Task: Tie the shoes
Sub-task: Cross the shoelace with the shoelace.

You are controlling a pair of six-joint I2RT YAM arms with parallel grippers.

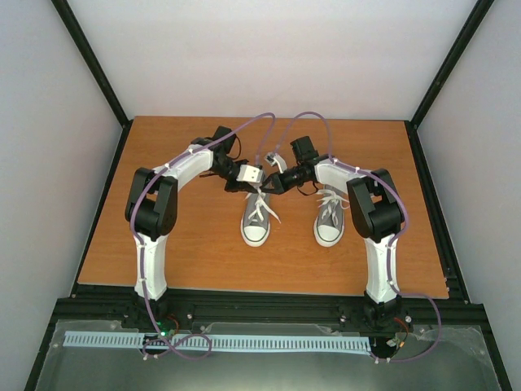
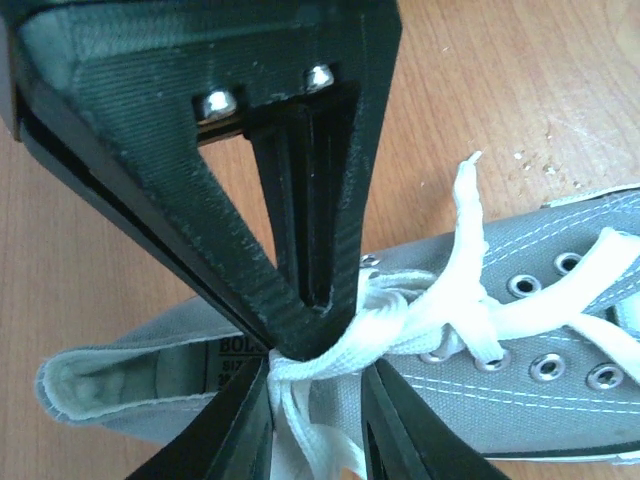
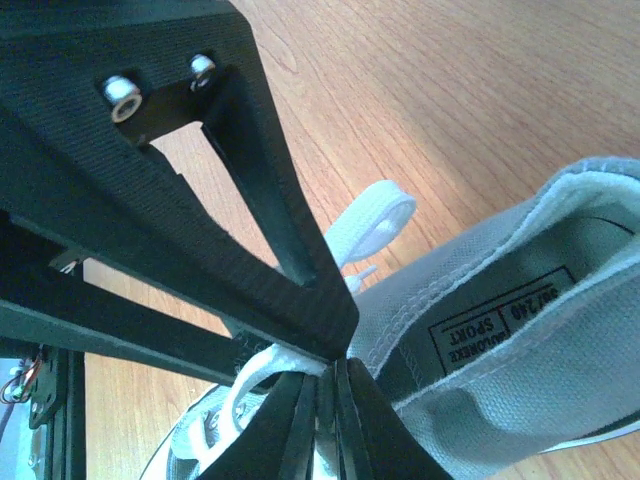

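My right jaws are closed on the lace (image 3: 275,368) of the left shoe (image 1: 255,221), just at its collar. My left jaws stand narrow with the crossed part of that lace between them, touching it. I cannot tell whether they pinch it. Both shoes sit on the desk (image 1: 187,252), toes toward the arm bases, the right shoe (image 1: 330,218) just beside my right arm (image 1: 374,212). A fold of lace (image 3: 385,215) sticks up beyond the right jaws. My own fingers block much of both wrist views.
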